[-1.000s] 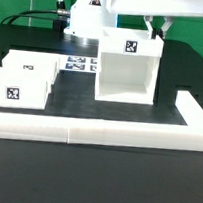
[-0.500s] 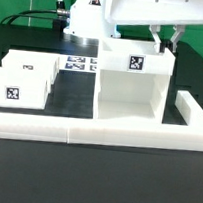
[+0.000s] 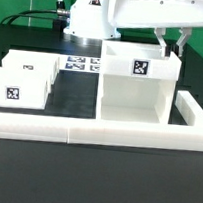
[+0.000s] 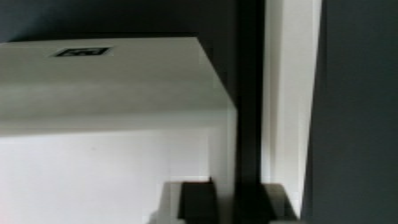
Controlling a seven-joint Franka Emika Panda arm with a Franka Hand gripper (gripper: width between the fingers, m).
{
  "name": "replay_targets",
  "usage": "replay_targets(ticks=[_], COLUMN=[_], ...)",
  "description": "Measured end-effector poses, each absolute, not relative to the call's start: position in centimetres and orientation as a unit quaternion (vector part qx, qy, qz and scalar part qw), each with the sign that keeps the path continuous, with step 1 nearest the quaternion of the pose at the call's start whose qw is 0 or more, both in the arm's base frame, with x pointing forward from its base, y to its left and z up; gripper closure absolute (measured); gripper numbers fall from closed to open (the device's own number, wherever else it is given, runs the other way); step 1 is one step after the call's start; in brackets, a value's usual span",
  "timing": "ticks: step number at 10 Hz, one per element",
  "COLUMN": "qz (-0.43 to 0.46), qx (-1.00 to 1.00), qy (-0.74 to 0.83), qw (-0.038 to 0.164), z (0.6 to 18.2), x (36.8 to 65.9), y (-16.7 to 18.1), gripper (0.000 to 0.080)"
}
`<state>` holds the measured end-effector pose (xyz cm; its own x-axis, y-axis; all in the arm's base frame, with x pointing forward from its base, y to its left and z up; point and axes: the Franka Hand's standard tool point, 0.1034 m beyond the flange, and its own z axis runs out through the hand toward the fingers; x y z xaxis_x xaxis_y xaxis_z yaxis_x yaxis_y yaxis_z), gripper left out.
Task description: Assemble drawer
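Observation:
The white casing [image 3: 136,88] stands open-fronted with its tag [image 3: 141,67] on top, just behind the front border bar and next to the right border bar. My gripper [image 3: 172,42] comes down from above and is shut on the casing's right wall at its top edge. In the wrist view the casing's top [image 4: 107,90] with the tag [image 4: 82,52] shows beside the gripper [image 4: 237,205], and the thin wall runs between the dark fingers [image 4: 192,205]. Two open-top trays [image 3: 34,68] [image 3: 12,89] sit one behind the other at the exterior view's left.
A long white border bar [image 3: 76,132] runs along the front, and another [image 3: 194,110] runs back along the exterior view's right. The marker board [image 3: 85,63] lies behind the trays. The robot base [image 3: 89,18] stands at the back.
The casing has moved to the exterior view's right and toward the front bar with my gripper holding its right wall. The trays have not moved.

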<state>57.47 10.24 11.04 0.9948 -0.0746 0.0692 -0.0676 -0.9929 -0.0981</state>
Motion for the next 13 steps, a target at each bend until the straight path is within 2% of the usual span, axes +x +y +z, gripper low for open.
replay_targets(ticks=[7, 13], qz=[-0.021, -0.024], qx=[-0.957, -0.898], qy=[0.283, 0.431], qw=[0.061, 0.085], z=[11.04, 11.13], x=[57.69, 58.15], y=[10.02, 10.52], gripper=[0.0763, 0.0762])
